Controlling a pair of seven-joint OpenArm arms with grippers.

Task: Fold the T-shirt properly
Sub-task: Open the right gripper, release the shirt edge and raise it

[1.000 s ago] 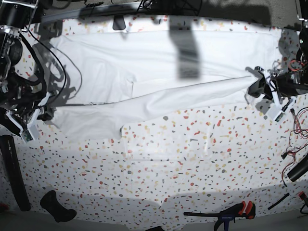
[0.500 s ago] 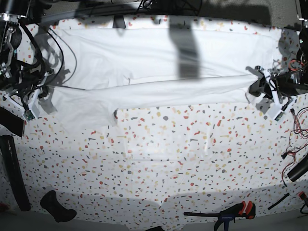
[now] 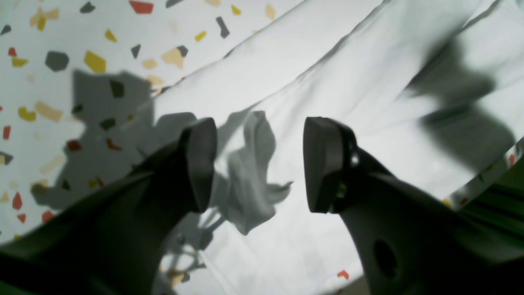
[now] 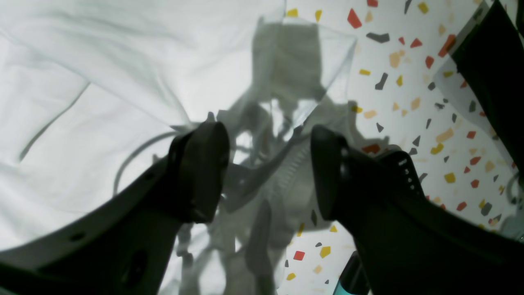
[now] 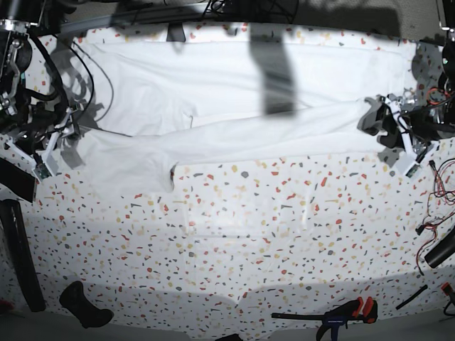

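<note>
The white T-shirt (image 5: 234, 92) lies spread across the back of the speckled tabletop (image 5: 249, 234), its near edge doubled over into a long band. In the base view my left gripper (image 5: 378, 126) sits at the shirt's right end and my right gripper (image 5: 64, 142) at its left end. The left wrist view shows the left gripper (image 3: 260, 164) open, with a crumpled peak of T-shirt (image 3: 254, 180) loose between the jaws. Seen from the right wrist, the right gripper (image 4: 268, 168) is open over a shaded corner of the T-shirt (image 4: 82, 102), holding nothing.
A clamp with red handles (image 5: 341, 312) and a black object (image 5: 84, 305) lie at the table's front edge. Loose cables (image 5: 441, 185) hang at the right. A dark shadow band (image 5: 274, 71) crosses the shirt.
Both grippers have opened and let go of the shirt. Before that, the right gripper carried the left end of the folded edge toward the back, straightening the band.
</note>
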